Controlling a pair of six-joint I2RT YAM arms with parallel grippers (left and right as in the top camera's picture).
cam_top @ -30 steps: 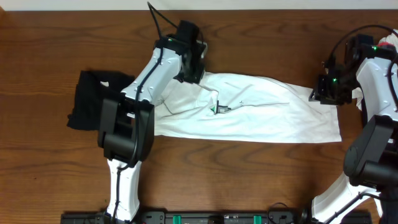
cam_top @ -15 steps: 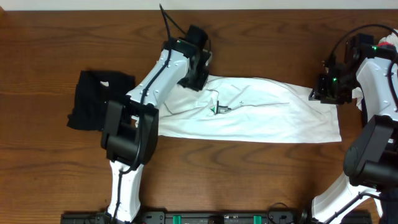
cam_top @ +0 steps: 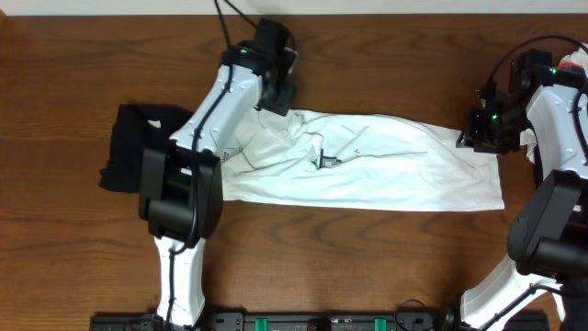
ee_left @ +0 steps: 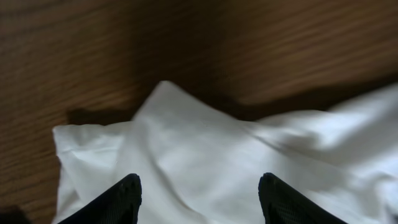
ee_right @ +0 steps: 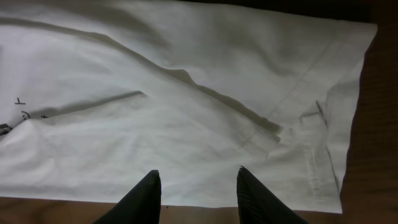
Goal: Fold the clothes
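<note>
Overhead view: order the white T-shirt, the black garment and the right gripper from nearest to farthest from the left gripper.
Measured from the left gripper:
1. white T-shirt, right under it, at the shirt's upper left corner.
2. black garment, off to the left on the table.
3. right gripper, far across, at the shirt's right end.

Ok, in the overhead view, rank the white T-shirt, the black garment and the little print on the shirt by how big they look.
1. white T-shirt: spread out wide, clearly the largest.
2. black garment: bunched up on the left, much smaller in outline.
3. print: a small green and dark mark, partly creased.
</note>
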